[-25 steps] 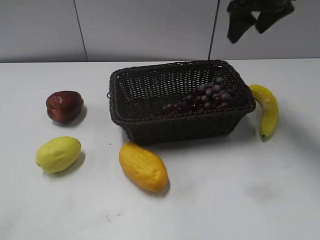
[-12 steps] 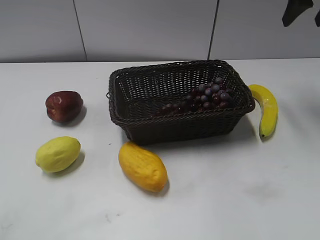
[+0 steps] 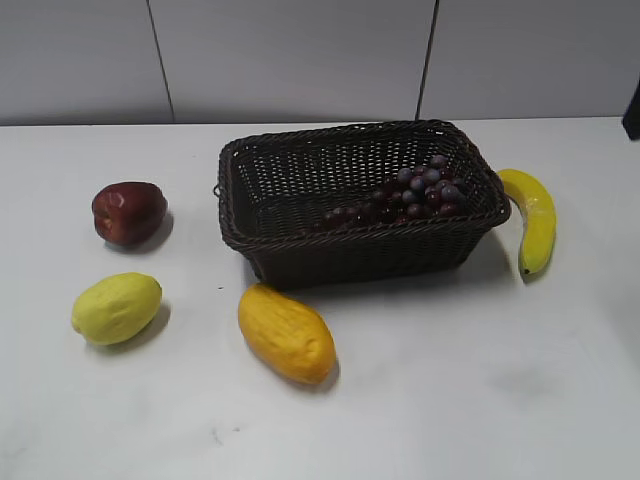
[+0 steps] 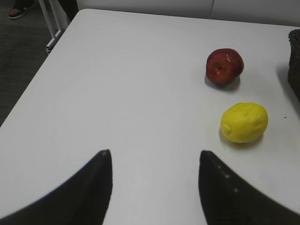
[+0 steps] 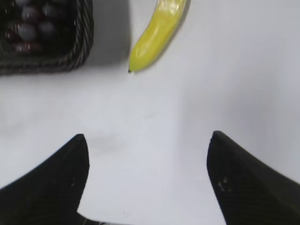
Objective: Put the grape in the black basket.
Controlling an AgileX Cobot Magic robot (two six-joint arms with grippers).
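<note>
The grape (image 3: 405, 198), a long bunch of dark red and purple grapes, lies inside the black basket (image 3: 300, 245) toward its right end. Its top also shows in the right wrist view (image 5: 30, 29), behind the basket rim (image 5: 79, 51). My right gripper (image 5: 147, 140) is open and empty above bare table, right of the basket; only a dark sliver of that arm (image 3: 634, 110) shows at the exterior view's right edge. My left gripper (image 4: 153, 157) is open and empty over the left part of the table.
A banana (image 3: 535, 218) lies right of the basket, also in the right wrist view (image 5: 157, 33). A yellow mango (image 3: 286, 333) lies in front of it. A red apple (image 3: 128, 212) and a lemon (image 3: 116, 307) lie at the left, also in the left wrist view (image 4: 224, 65) (image 4: 243, 122).
The right arm has drawn away to the right, from above the basket's far right corner to almost out of the exterior view. The grape and basket have not moved.
</note>
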